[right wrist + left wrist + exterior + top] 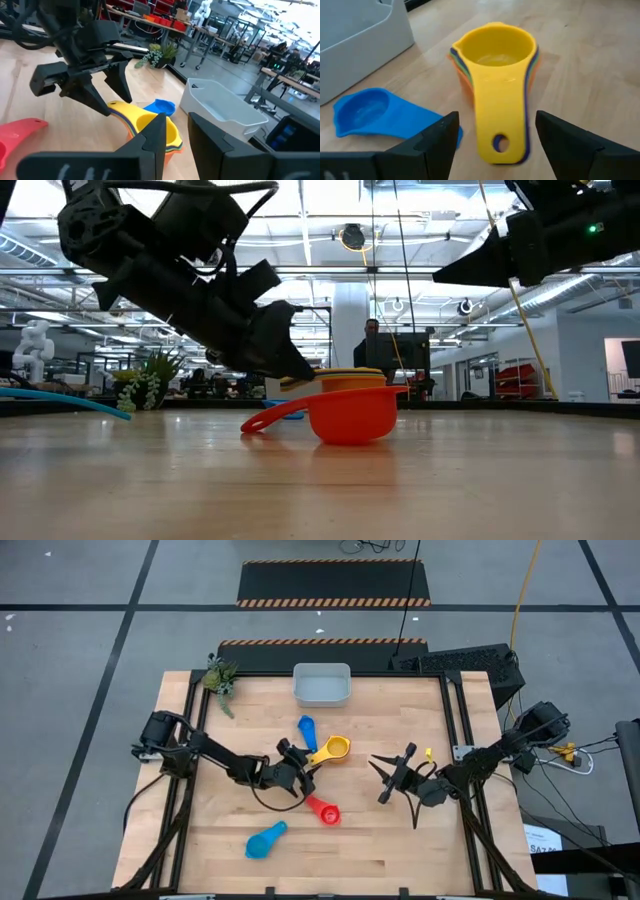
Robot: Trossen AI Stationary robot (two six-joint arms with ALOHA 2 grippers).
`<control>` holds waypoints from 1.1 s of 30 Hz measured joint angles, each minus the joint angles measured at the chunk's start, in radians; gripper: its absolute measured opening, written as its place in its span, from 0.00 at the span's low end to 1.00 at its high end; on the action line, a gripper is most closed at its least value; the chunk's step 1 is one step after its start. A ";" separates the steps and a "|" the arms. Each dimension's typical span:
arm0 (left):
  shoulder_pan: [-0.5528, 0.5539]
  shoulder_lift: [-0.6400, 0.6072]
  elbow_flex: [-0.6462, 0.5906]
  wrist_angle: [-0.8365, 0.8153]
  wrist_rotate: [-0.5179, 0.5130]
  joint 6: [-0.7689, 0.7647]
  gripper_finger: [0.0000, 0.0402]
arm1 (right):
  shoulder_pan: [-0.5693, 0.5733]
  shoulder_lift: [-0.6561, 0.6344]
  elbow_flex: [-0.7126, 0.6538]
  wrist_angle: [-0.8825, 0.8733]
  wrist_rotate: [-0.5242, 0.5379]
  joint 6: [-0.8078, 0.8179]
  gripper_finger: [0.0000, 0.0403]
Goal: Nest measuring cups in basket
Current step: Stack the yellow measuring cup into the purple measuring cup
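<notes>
A stack of nested measuring cups, yellow on top (pixel 492 55) with orange, green and navy rims under it, stands upright on the table's middle (pixel 334 749). Its handle (pixel 500 135) points at my left gripper (pixel 497 145), which is open, one finger on each side of the handle without touching. A blue cup (pixel 306 728) lies beside the stack, toward the basket (pixel 321 686) at the far edge. The red cup (pixel 324 810) and a light blue cup (pixel 266 840) sit nearer the front. My right gripper (pixel 383 778) hovers right of the stack, slightly open and holding nothing.
A small green plant (pixel 220 676) stands at the far left corner, left of the basket. In the low view the red cup (pixel 350 415) stands in front of the yellow stack (pixel 350 378). Bare wood lies along the front edge and at the right.
</notes>
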 joint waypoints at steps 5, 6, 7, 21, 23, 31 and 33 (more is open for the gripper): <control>0.017 0.000 0.000 -0.040 0.037 -0.006 0.59 | 0.000 -0.002 0.000 0.037 0.000 -0.059 0.19; 0.021 0.000 0.000 -0.041 0.059 -0.002 0.58 | 0.000 -0.003 0.000 0.042 0.000 -0.071 0.19; 0.025 0.000 0.000 -0.041 0.078 0.002 0.56 | 0.000 -0.003 0.000 0.047 0.000 -0.083 0.19; 0.044 0.000 0.000 -0.042 0.106 0.053 0.34 | 0.000 -0.003 0.000 0.070 0.000 -0.164 0.19; 0.044 0.000 0.000 -0.042 0.105 0.053 0.37 | 0.000 -0.003 0.000 0.073 0.000 -0.171 0.19; 0.039 -0.006 0.000 -0.045 0.074 0.045 0.55 | 0.001 -0.003 0.000 0.092 0.000 -0.148 0.19; 0.028 -0.019 0.000 -0.044 0.069 0.045 0.59 | 0.006 -0.003 0.000 0.093 0.000 -0.126 0.19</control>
